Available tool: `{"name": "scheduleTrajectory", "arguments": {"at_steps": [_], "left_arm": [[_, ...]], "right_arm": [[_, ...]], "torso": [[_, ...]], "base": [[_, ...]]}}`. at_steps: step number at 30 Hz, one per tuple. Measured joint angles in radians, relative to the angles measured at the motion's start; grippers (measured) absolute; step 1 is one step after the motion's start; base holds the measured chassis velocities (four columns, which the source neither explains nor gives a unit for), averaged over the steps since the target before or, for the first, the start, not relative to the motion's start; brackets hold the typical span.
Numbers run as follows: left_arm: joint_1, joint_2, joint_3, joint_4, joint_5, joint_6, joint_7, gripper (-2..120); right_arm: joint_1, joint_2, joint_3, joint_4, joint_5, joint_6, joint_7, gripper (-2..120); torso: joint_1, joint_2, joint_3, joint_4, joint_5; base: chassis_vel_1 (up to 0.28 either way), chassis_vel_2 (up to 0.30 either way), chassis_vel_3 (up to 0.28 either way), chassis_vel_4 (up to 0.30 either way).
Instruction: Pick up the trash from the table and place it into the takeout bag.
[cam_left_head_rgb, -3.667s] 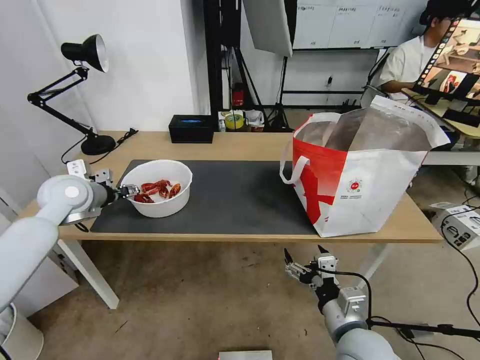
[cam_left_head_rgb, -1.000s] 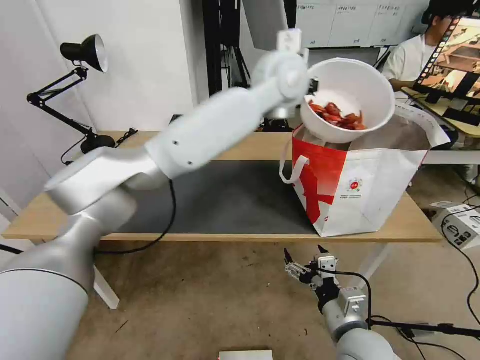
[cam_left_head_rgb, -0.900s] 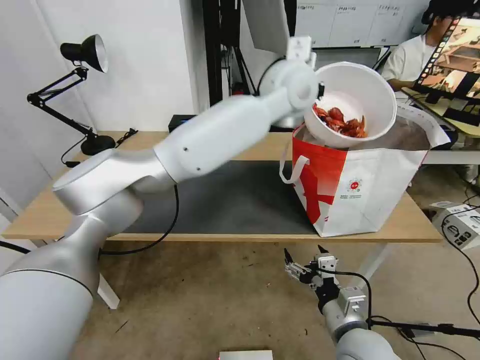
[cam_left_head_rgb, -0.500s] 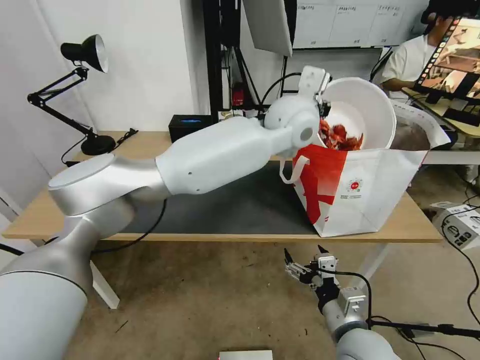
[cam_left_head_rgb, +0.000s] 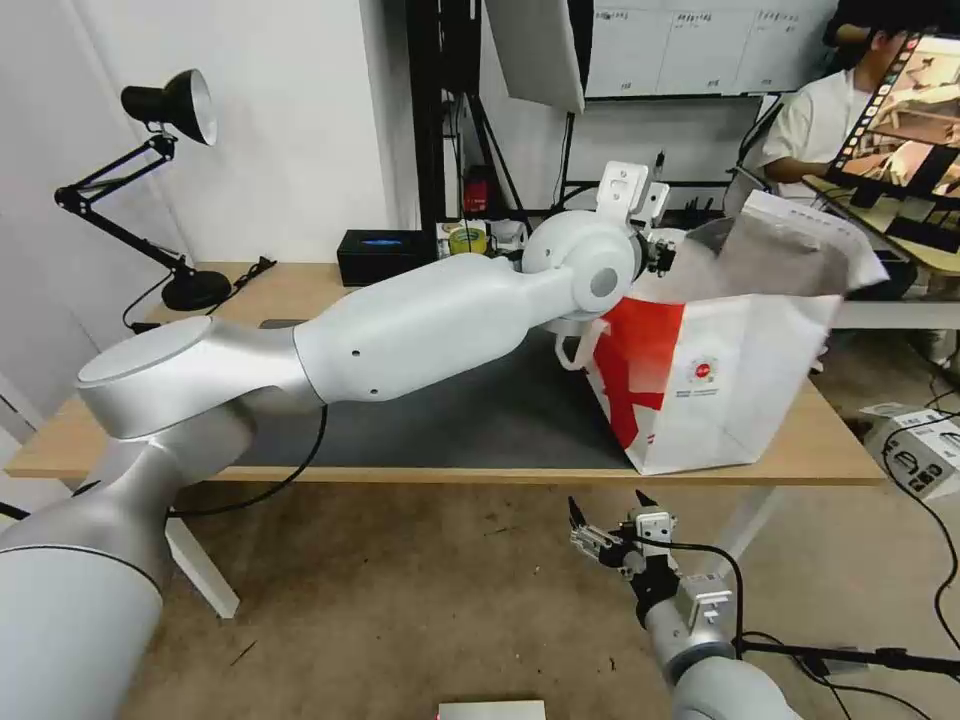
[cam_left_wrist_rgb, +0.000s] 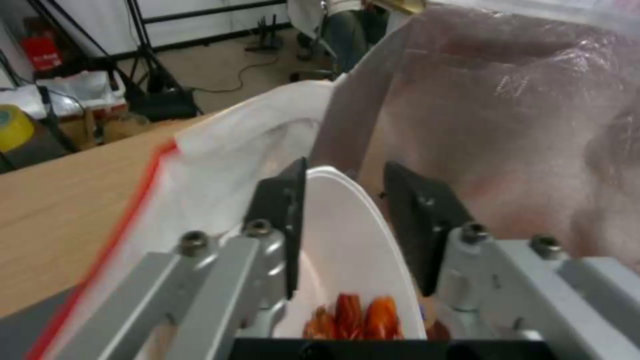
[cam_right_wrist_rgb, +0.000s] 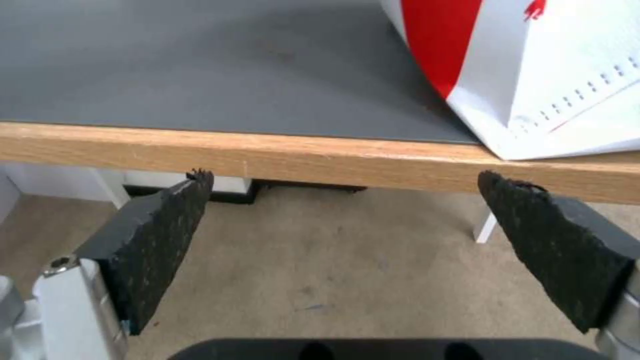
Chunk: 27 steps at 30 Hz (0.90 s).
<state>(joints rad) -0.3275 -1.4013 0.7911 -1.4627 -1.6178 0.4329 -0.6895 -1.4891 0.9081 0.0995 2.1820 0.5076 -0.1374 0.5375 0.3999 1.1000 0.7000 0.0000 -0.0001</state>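
Head: left gripper (cam_left_head_rgb: 662, 255) at the bag (cam_left_head_rgb: 740, 390) mouth; right gripper (cam_left_head_rgb: 608, 528) low, in front of the desk (cam_left_head_rgb: 300, 290).
Left wrist: fingers (cam_left_wrist_rgb: 283, 210) opening around the bowl (cam_left_wrist_rgb: 343, 240) rim, bowl inside the bag, shells (cam_left_wrist_rgb: 360, 317) just below the gripper.
Right wrist: jaws spread wide, empty, bag ahead of it.

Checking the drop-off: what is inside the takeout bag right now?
The white bowl, holding red crayfish shells, sits inside the takeout bag against the foil lining, its rim between the left end effector fingers. The bag's bottom is hidden.
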Motion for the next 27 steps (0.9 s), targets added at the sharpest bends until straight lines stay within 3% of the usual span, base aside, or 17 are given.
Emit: {"name": "scheduleTrajectory", "arguments": {"at_steps": [6, 7, 11, 14, 15, 18, 19, 22, 23, 25, 27], "left_arm": [[0.009, 0.037, -0.030, -0.036, -0.005, -0.031, -0.019, 68], [0.009, 0.037, -0.030, -0.036, -0.005, -0.031, -0.019, 68], [0.017, 0.091, -0.052, -0.078, 0.021, -0.084, -0.013, 80], [0.039, 0.173, -0.068, -0.134, 0.073, -0.162, 0.019, 95], [0.039, 0.173, -0.068, -0.134, 0.073, -0.162, 0.019, 95], [0.083, 0.279, -0.074, -0.201, 0.145, -0.243, 0.069, 99], [0.083, 0.279, -0.074, -0.201, 0.145, -0.243, 0.069, 99], [0.153, 0.399, -0.103, -0.258, 0.213, -0.309, 0.135, 100], [0.153, 0.399, -0.103, -0.258, 0.213, -0.309, 0.135, 100], [0.234, 0.492, -0.146, -0.293, 0.272, -0.357, 0.190, 100], [0.273, 0.527, -0.166, -0.300, 0.299, -0.384, 0.220, 100]], "right_arm": [[0.000, 0.000, 0.000, 0.000, 0.000, 0.000, 0.000, 100], [0.000, 0.000, 0.000, 0.000, 0.000, 0.000, 0.000, 100], [0.000, 0.000, 0.000, 0.000, 0.000, 0.000, 0.000, 100], [0.000, 0.000, 0.000, 0.000, 0.000, 0.000, 0.000, 100], [0.000, 0.000, 0.000, 0.000, 0.000, 0.000, 0.000, 100], [0.000, 0.000, 0.000, 0.000, 0.000, 0.000, 0.000, 100], [0.000, 0.000, 0.000, 0.000, 0.000, 0.000, 0.000, 100], [0.000, 0.000, 0.000, 0.000, 0.000, 0.000, 0.000, 100], [0.000, 0.000, 0.000, 0.000, 0.000, 0.000, 0.000, 100], [0.000, 0.000, 0.000, 0.000, 0.000, 0.000, 0.000, 100], [0.000, 0.000, 0.000, 0.000, 0.000, 0.000, 0.000, 100]], "torso": [[0.000, 0.000, 0.000, 0.0000, 0.0000], [0.000, 0.000, 0.000, 0.0000, 0.0000], [0.000, 0.000, 0.000, -0.0001, 0.0000], [0.000, 0.000, 0.000, -0.0001, -0.0001], [0.000, 0.000, 0.000, -0.0001, -0.0001], [0.000, 0.000, 0.000, 0.0002, -0.0003], [0.000, 0.000, 0.000, 0.0002, -0.0003], [0.000, 0.000, 0.000, -0.0001, -0.0003], [0.000, 0.000, 0.000, -0.0001, -0.0003], [0.000, 0.000, 0.000, 0.0001, -0.0004], [0.000, 0.000, 0.000, 0.0002, -0.0005]], "base": [[0.000, 0.000, 0.000, 0.000], [0.000, 0.000, 0.000, 0.000], [0.000, 0.000, 0.000, 0.000], [0.000, 0.000, 0.000, 0.000], [0.000, 0.000, 0.000, 0.000], [0.000, 0.000, 0.000, 0.000], [0.000, 0.000, 0.000, 0.000], [0.000, 0.000, 0.000, 0.000], [0.000, 0.000, 0.000, 0.000], [0.000, 0.000, 0.000, 0.000], [0.000, 0.000, 0.000, 0.000]]}}
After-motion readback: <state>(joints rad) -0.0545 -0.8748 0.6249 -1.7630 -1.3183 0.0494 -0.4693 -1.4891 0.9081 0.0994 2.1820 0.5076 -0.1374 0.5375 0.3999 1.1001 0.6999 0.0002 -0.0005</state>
